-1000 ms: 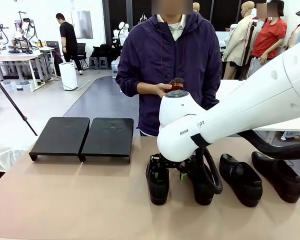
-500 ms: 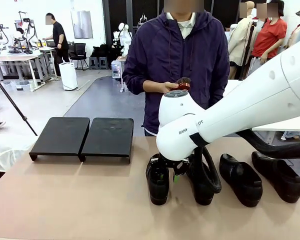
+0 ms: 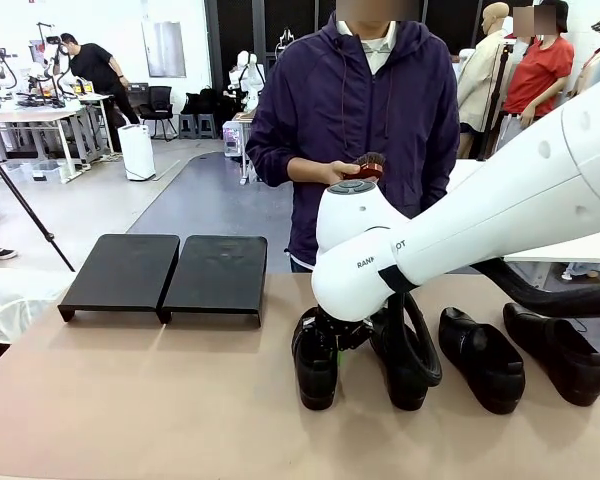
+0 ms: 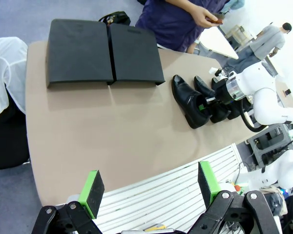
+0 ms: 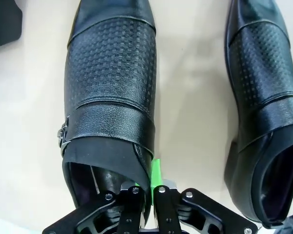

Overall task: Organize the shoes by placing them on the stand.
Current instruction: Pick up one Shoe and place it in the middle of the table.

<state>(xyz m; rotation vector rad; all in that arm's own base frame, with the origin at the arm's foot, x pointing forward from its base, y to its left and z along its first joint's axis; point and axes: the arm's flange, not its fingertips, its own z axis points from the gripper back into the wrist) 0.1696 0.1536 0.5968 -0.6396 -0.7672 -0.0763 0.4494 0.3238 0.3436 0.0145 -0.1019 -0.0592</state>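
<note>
Right gripper (image 5: 149,182) nudged leftward, now clenched on rim of leftmost shoe (image 5: 112,73); left gripper (image 4: 150,184) still open

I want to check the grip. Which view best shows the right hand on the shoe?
The right wrist view: close up, the right hand pinches the shoe at its opening edge. In the front view the arm hides most of it; the left wrist view shows it small and distant.

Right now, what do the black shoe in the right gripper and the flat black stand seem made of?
The black buckled shoe pinched by the right gripper looks like leather or imitation: soft sheen, embossed dotted grain, smooth strap. The flat black rectangular stand looks rigid and matt, perhaps painted metal or plastic.
</note>
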